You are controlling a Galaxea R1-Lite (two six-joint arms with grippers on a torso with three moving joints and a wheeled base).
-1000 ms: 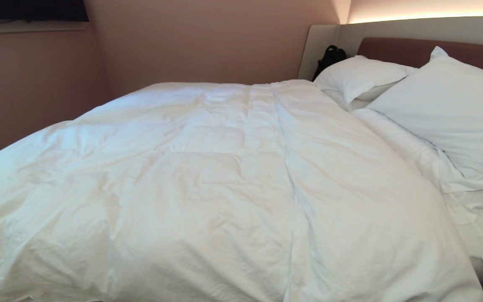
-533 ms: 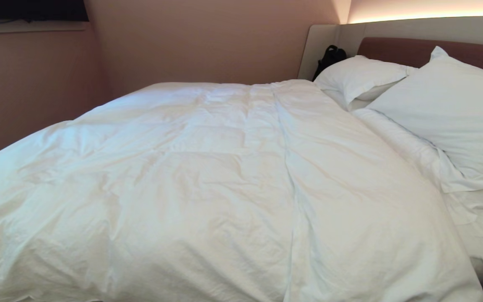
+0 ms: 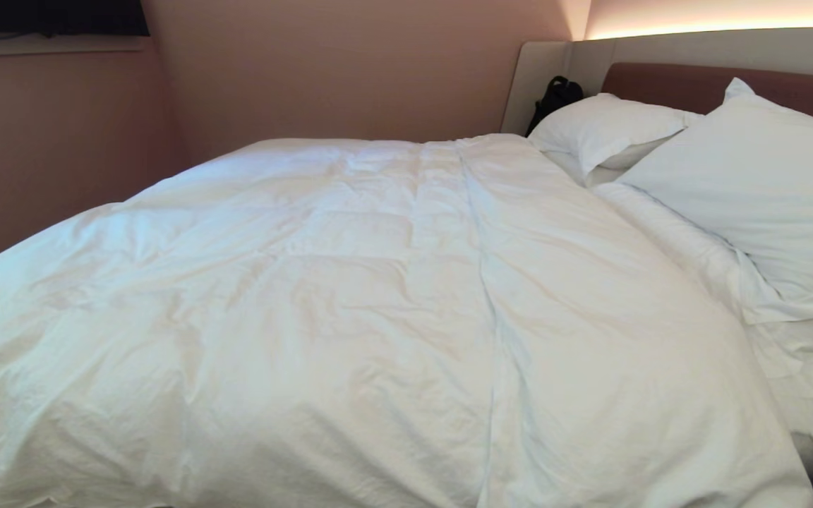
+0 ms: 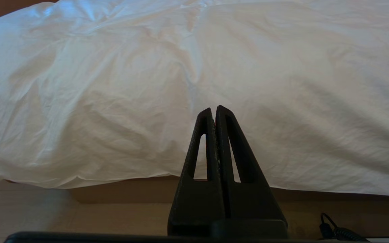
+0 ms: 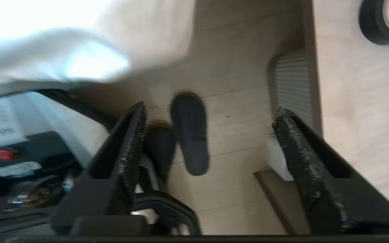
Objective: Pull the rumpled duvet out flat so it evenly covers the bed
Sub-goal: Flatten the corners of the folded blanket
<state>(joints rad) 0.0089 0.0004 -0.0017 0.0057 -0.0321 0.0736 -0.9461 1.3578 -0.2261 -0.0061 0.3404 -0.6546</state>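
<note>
- Across the bed (image 3: 812, 423), from my head view, the duvet (image 3: 350, 317) lies spread over most of the mattress, puffy and creased, with a long seam-like fold running from the far edge down toward me.
- Its near edge hangs over the side of the bed just in front of me; my left wrist view shows that hem draped above the brown platform base (image 4: 113, 190).
- At the head end, on my right, a strip of bed beside the duvet is uncovered, and two white pillows (image 3: 752, 183) lean against the brown headboard (image 3: 675, 85).
- A black bag (image 3: 555, 95) sits in the far corner, just beside the further pillow.
- Neither of my arms shows in the head view.
- My left tool (image 4: 213, 111) has its fingers pressed together, empty, pointing level at the duvet's hanging side without touching it.
- My right tool (image 5: 209, 116) has its fingers wide apart, holding nothing, and it points down at the pale wood floor (image 5: 235, 77).
- Between its fingers I see a pair of dark slippers (image 5: 189, 131) on the floor; a corner of the white duvet shows at the edge of that view, blurred.
</note>
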